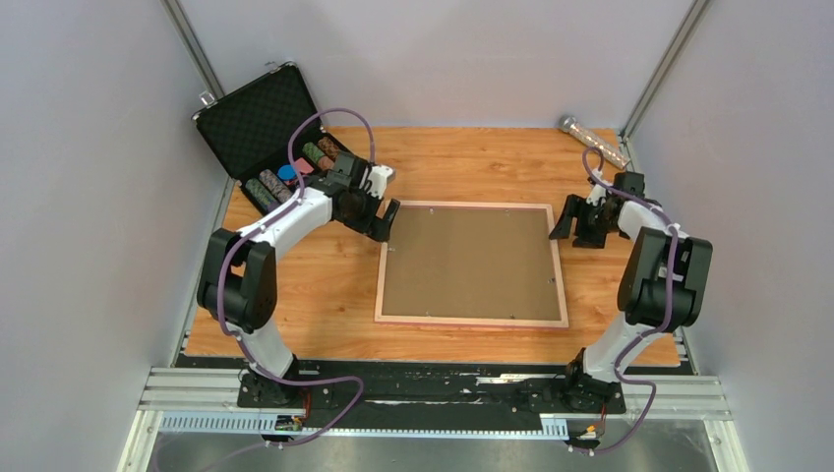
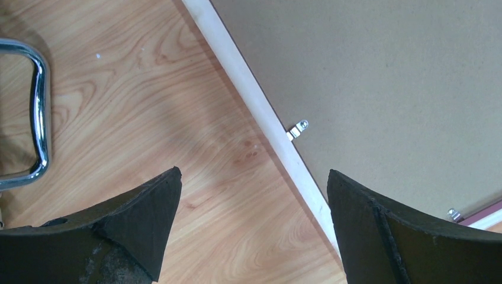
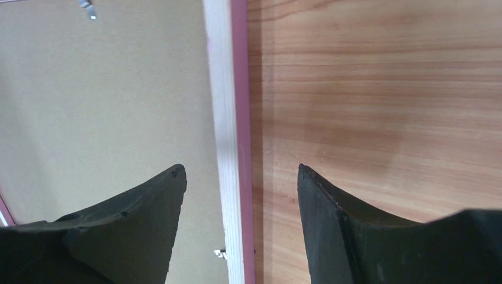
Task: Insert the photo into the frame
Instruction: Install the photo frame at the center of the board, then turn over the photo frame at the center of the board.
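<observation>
The frame (image 1: 472, 321) lies face down in the middle of the wooden table, its pale wood back rail up and a pink edge showing. A plain brown backing board (image 1: 470, 264) fills it, with small metal clips (image 2: 298, 129) along the rail. The photo is hidden. My left gripper (image 1: 385, 223) hovers open at the frame's far left corner; in the left wrist view the gripper (image 2: 254, 171) straddles the rail (image 2: 260, 106) with nothing gripped. My right gripper (image 1: 580, 222) stands open at the frame's right side, and in the right wrist view the gripper (image 3: 240, 167) has the rail (image 3: 222, 89) between its fingers, untouched.
A black foam-lined case (image 1: 258, 123) stands open at the back left with several small items in it; its chrome handle (image 2: 38, 89) lies near my left gripper. A shiny tube (image 1: 593, 141) lies at the back right corner. Grey walls close in three sides.
</observation>
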